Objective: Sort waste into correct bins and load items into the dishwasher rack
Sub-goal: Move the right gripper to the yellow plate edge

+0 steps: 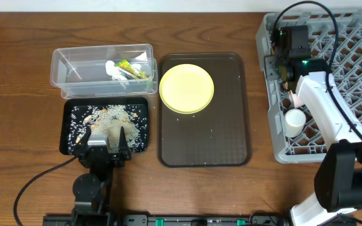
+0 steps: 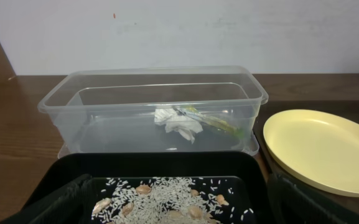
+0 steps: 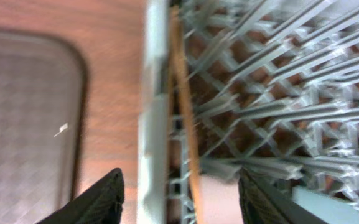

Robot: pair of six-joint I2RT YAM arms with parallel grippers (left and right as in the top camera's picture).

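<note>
The yellow plate point(image 1: 186, 88) sits flat at the far left end of the brown serving tray point(image 1: 231, 132); it looks stiff, light and slick, so I'd pinch its raised rim, not the smooth face. Left gripper point(image 1: 102, 137) hangs spread wide at the black tray point(image 1: 68, 125), while right gripper point(image 3: 179, 176) gapes empty over a chopstick point(image 3: 185, 124) lying just inside the dishwasher rack point(image 1: 356, 37) wall

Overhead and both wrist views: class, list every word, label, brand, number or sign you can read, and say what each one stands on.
No text can be read in any view.
Snack wrapper in the clear tub: any print on it is too small and blurred to read.
Yellow plate, black tray, rack: no lettering or marks show.
</note>
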